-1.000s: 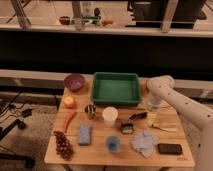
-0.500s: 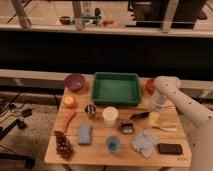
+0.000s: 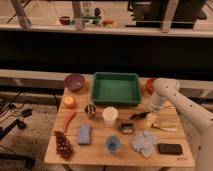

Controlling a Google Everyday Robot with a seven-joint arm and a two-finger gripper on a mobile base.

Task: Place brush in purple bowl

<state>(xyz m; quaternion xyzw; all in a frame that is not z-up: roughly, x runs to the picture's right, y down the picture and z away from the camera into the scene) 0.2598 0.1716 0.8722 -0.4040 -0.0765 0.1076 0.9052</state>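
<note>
The brush [image 3: 138,116] is a slim dark stick lying on the wooden table [image 3: 100,155], right of the white cup [image 3: 110,115]. The purple bowl [image 3: 74,82] stands at the table's far left corner, left of the green tray [image 3: 116,88]. My gripper [image 3: 149,113] hangs from the white arm [image 3: 165,91] at the right and sits right at the brush's right end, low over the table. The contact between them is hidden.
An orange-red bowl [image 3: 149,84] is partly behind the arm. Also on the table are a pale-handled utensil [image 3: 165,128], a black slab [image 3: 170,148], a grey-blue cloth [image 3: 144,142], a small dark box [image 3: 127,128], a blue cup [image 3: 113,144], a blue sponge [image 3: 84,134], a can [image 3: 90,110], grapes [image 3: 62,144], a red pepper [image 3: 69,120] and a yellow fruit [image 3: 69,101].
The arm's elbow has shifted slightly right and the wrist has come down toward the brush's right end. The brush and the other objects have not moved.
</note>
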